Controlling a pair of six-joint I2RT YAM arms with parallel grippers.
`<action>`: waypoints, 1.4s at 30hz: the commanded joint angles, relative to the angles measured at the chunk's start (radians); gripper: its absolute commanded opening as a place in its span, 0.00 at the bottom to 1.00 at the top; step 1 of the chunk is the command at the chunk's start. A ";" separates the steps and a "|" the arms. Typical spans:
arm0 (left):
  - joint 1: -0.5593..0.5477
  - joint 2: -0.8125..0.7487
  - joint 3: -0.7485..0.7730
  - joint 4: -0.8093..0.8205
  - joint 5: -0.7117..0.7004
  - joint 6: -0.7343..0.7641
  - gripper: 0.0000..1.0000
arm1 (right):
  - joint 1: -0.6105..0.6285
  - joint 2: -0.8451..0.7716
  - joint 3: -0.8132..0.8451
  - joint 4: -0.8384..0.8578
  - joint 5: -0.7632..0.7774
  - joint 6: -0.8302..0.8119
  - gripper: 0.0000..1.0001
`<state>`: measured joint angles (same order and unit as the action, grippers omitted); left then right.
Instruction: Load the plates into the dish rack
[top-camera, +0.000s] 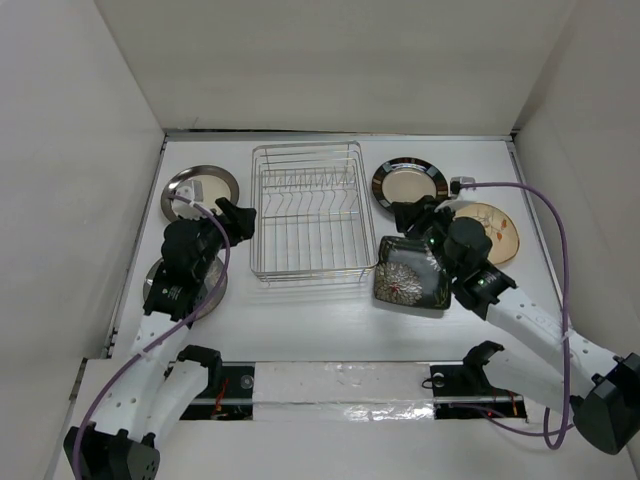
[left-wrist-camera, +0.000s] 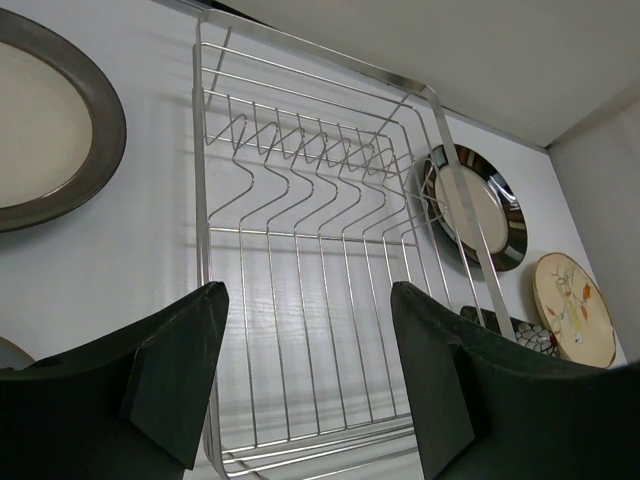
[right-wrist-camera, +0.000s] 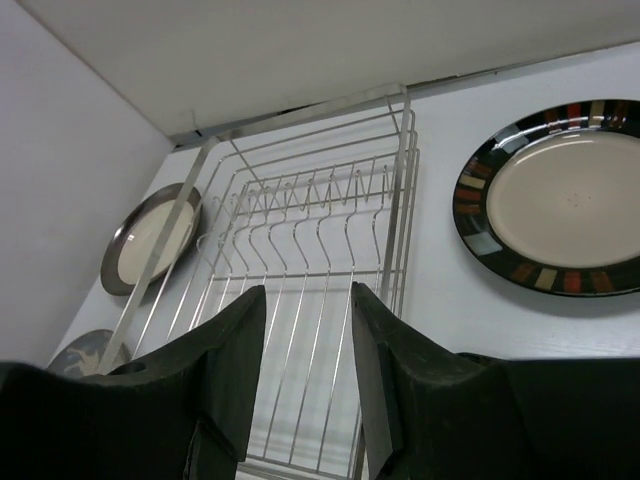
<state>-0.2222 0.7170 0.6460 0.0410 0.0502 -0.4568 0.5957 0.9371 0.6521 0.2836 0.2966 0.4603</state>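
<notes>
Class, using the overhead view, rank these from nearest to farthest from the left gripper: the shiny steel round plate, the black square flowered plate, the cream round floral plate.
Measured from the left gripper:
1. shiny steel round plate, just to its left.
2. black square flowered plate, beyond the silver wire dish rack, on the right.
3. cream round floral plate, farthest right.

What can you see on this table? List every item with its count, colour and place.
dish rack: one, silver wire, centre, nothing in it
steel plate: one, shiny, far left
speckled plate: one, brown, near left, partly under the left arm
dark-rimmed plate: one, cream centre, far right of the rack
floral plate: one, cream, rightmost
square plate: one, black, white flower, near right
left gripper: black, open
right gripper: black, open
</notes>
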 joint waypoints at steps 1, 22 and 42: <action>0.003 0.010 0.038 0.046 -0.024 -0.025 0.63 | -0.020 -0.035 -0.008 0.005 -0.056 -0.006 0.43; 0.273 0.344 0.116 0.253 -0.056 -0.216 0.45 | -0.050 -0.141 -0.086 0.002 -0.068 0.017 0.40; 0.652 0.849 0.204 0.316 0.105 -0.273 0.57 | -0.106 -0.121 -0.062 -0.052 -0.091 0.014 0.43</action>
<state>0.3897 1.5574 0.8028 0.2893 0.1219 -0.7345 0.4969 0.8135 0.5652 0.2207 0.1986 0.4789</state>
